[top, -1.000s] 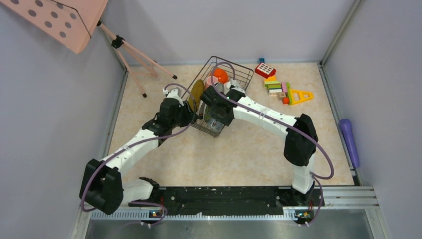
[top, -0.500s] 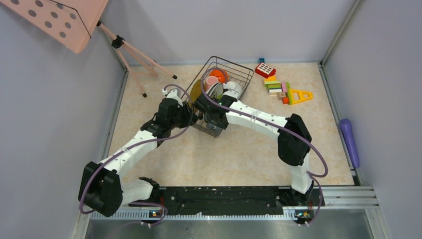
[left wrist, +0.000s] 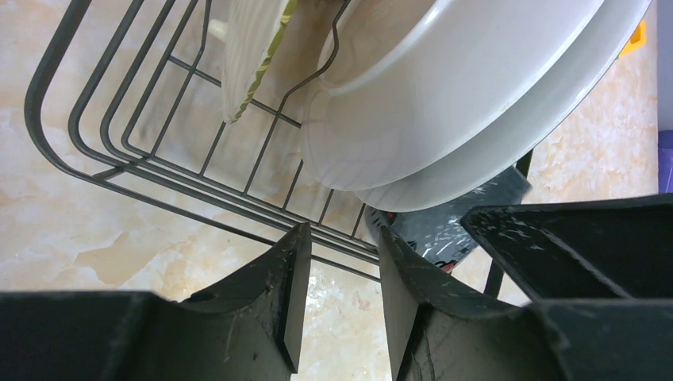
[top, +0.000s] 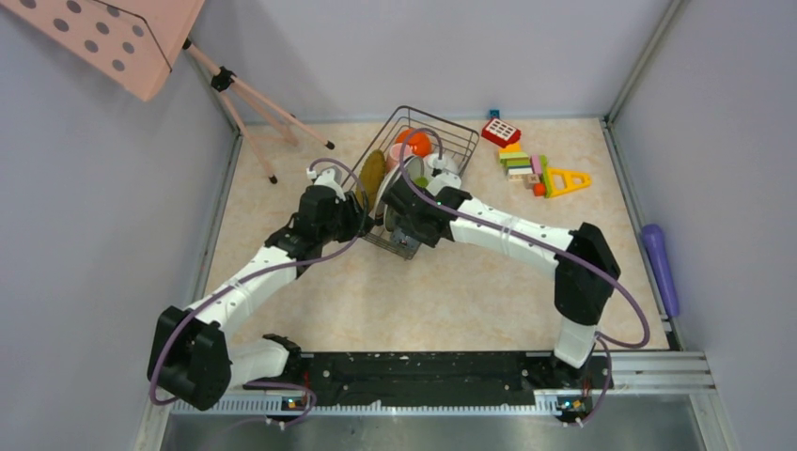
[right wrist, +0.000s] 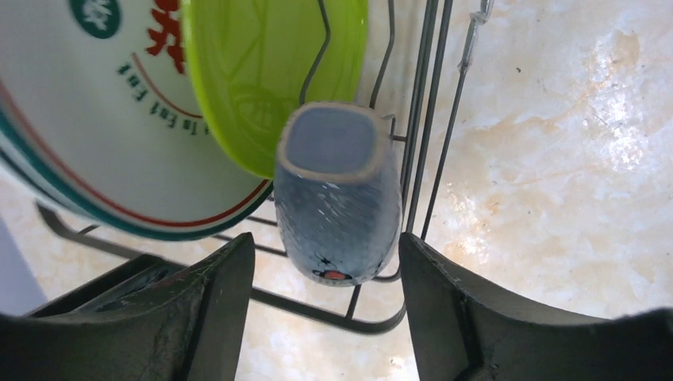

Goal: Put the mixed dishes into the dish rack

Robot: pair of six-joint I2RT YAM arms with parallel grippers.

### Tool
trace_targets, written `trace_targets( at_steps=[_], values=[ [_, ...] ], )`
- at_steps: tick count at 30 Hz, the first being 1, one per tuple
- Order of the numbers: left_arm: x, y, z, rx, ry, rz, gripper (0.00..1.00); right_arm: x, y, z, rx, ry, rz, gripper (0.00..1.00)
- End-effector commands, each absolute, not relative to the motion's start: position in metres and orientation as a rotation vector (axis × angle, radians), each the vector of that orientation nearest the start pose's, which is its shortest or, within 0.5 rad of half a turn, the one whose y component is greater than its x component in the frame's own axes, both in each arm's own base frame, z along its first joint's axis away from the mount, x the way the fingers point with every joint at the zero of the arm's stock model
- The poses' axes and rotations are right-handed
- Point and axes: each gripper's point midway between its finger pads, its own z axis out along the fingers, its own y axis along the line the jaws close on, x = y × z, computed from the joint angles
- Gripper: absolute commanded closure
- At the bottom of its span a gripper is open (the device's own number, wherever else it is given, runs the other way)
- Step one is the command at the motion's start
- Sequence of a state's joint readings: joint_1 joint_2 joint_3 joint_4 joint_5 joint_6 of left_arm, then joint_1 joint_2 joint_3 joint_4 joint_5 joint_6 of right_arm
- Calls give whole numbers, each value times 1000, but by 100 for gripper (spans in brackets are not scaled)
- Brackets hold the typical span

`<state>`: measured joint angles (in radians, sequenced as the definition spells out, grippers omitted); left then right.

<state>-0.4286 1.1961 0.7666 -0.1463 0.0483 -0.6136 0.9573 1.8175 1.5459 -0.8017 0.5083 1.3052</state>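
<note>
The dish rack [top: 461, 132] stands at the back middle with the orange bowl [top: 414, 143], a whitish cup [top: 442, 165] and the upright leaf-like dish [top: 373, 174] in it. In the right wrist view the rimmed white plate [right wrist: 87, 119] and the lime-green plate [right wrist: 262, 71] stand on edge between the prongs. A small greyish-white cup [right wrist: 337, 198] lies on the rack's wire [right wrist: 313, 311] at its near corner. My right gripper [right wrist: 327, 254] is open, with a gap on each side of that cup. My left gripper [left wrist: 341, 278] is partly open at the rack's near rim [left wrist: 119, 171] with the rack's wire between its fingers. The white plate [left wrist: 476, 103] shows from below.
Colourful toy blocks [top: 531, 169] and a red toy [top: 501, 132] lie right of the rack. A pink tripod stand [top: 254, 103] stands at the back left. A purple object [top: 661, 268] rests along the right wall. Walls close in three sides.
My right gripper's jaws have widened and now stand off the small cup in the rack's near corner. The right arm's elbow has swung to the right. The left arm has not moved.
</note>
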Motion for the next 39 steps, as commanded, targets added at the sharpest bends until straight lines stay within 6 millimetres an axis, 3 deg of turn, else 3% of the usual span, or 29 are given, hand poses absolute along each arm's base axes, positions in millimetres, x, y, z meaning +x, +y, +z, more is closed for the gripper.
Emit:
trace_targets(
  at_steps=[1, 4, 7, 11, 15, 20, 25, 28, 35, 39],
  values=[
    [313, -180, 160, -160, 2197, -658, 58, 296, 344, 187, 590, 2332, 487, 31],
    [313, -180, 160, -156, 2201, -661, 58, 295, 343, 188, 577, 2340, 500, 23],
    [312, -180, 160, -150, 2205, -656, 58, 300, 343, 197, 470, 2321, 520, 24],
    [309, -175, 161, -149, 2215, -626, 58, 309, 340, 216, 127, 2254, 620, 28],
    [305, -168, 163, -141, 2211, -596, 57, 309, 326, 226, -189, 2168, 773, 25],
    [301, -171, 166, -85, 2205, -611, 53, 310, 314, 224, -574, 2092, 633, 12],
    [304, -172, 155, -67, 2244, -601, 51, 312, 323, 212, -846, 2083, 575, 11],
    [307, -173, 150, -75, 2264, -601, 51, 320, 325, 198, -905, 2132, 574, 11],
    [310, -172, 149, -102, 2252, -616, 49, 335, 334, 196, -840, 2148, 672, 12],
    [309, -170, 148, -107, 2252, -608, 49, 341, 335, 184, -860, 2180, 726, 13]
  ],
)
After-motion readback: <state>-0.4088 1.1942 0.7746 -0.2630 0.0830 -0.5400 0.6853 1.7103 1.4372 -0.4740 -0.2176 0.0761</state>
